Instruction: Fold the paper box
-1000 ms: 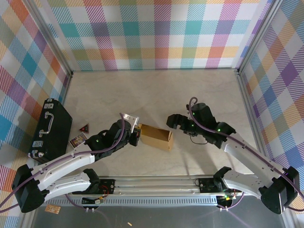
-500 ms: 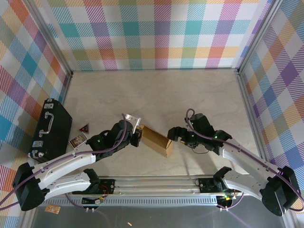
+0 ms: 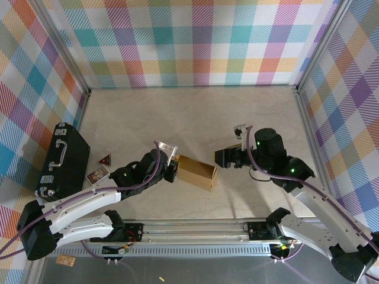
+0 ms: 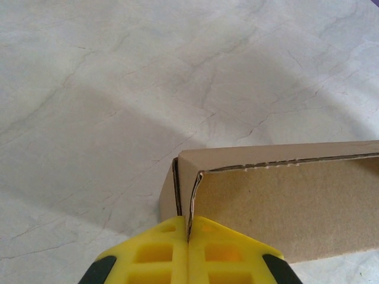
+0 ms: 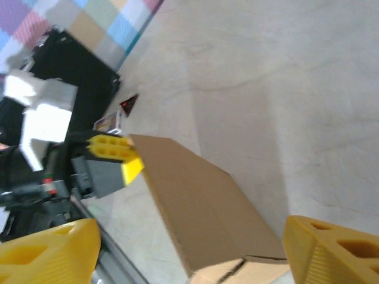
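paper box [image 3: 196,171] is held above bench [image 3: 189,118], mid-front, between the 2 arms. left end effector [image 3: 172,170] pinches its left wall edge; right end effector [image 3: 223,157] spread, just beside its right end.

Your overhead view is bright and even, lit from above, with only short soft shadows hugging the arms and the paper box [image 3: 195,171] above the pale table [image 3: 189,112], and no glare. On your left wrist camera the cardboard edge is crisp, a broad soft-edged shadow lies across the table left of the box, and the left pincer [image 4: 188,239] at the bottom edge looks slightly soft. Your right wrist camera is the weakest: the whole picture is smeared, the right pincer [image 5: 189,248] is out of focus up close, and a dim band of shadow runs along the box's right side.
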